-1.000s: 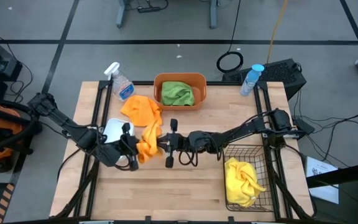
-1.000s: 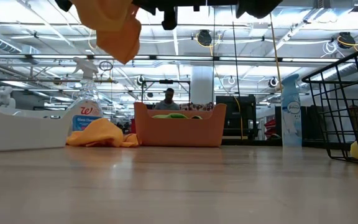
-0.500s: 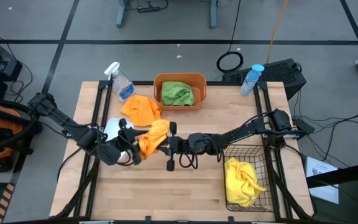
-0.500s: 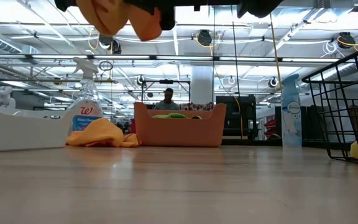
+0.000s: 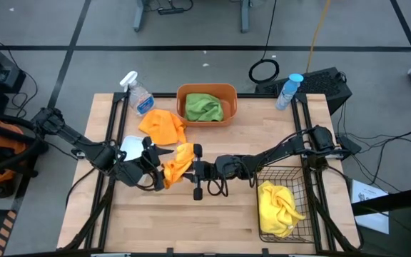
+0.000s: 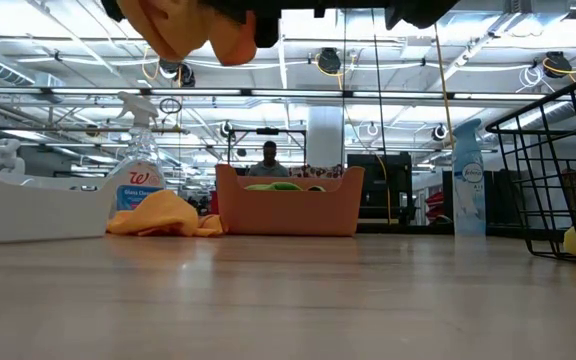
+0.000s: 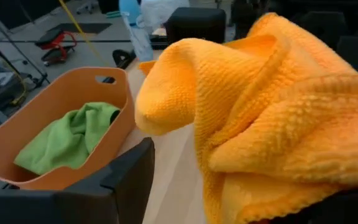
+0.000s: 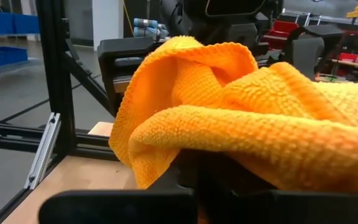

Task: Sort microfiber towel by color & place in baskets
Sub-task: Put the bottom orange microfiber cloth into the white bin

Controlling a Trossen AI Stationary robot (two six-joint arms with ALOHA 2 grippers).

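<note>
A: Where is the towel just now?

B: The bunched orange microfiber towel (image 5: pixel 178 162) hangs in the air over the middle of the pale wooden counter (image 5: pixel 227 214), held by the right arm alone. The left gripper (image 5: pixel 155 170) comes at it from nine o'clock, the right gripper (image 5: pixel 195 173) from three o'clock. Both wrist views are filled with cloth draped across the fingers, but only the right gripper seems to be closed on the towel, though I cannot see the fingertips themselves.

A: And the containers?

B: The orange rounded plastic tub (image 5: pixel 206 91) sits at twelve o'clock with a crumpled green towel (image 5: pixel 204 108) inside. The black wire-mesh basket (image 5: pixel 277 177) is at four o'clock holding a yellow towel (image 5: pixel 280 205). The small white plastic bin (image 5: pixel 130 148) lies just beyond the left gripper at nine o'clock. A second orange towel (image 5: pixel 162 126) lies loose on the counter near eleven o'clock.

A: What could go wrong?

B: If both grippers close on the towel and pull apart, the cloth may stretch and snap free. If one lets go too early, a trailing fold could snag on its fingers and drag the towel short of the bin, onto the counter.
</note>
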